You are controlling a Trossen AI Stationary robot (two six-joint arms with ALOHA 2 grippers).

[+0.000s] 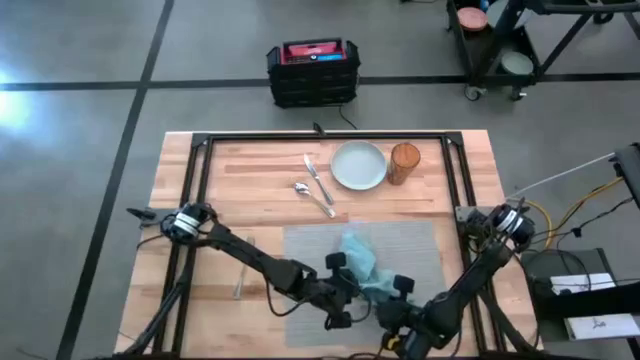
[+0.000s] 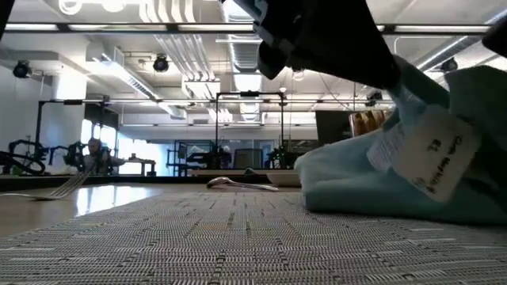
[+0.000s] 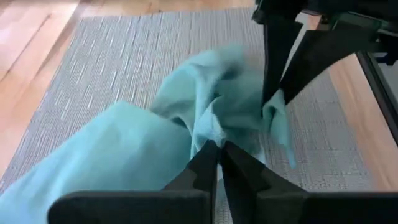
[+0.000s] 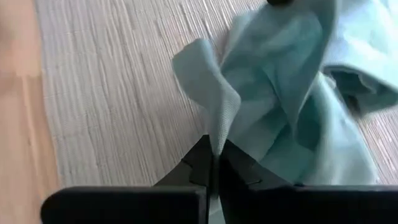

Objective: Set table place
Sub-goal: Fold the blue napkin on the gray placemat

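High view: on the table (image 1: 250,170), both grippers (image 1: 345,283) (image 1: 400,300) pinch the napkin (image 1: 362,262) over the placemat (image 1: 310,250).

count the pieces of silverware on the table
3. A knife and a spoon lie left of the plate; a fork lies by the placemat's left edge. More may be hidden under the napkin.

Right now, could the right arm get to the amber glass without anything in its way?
Probably yes. The right gripper is shut on the teal napkin over the placemat. The glass stands past it, beside the plate, with a bare path between.
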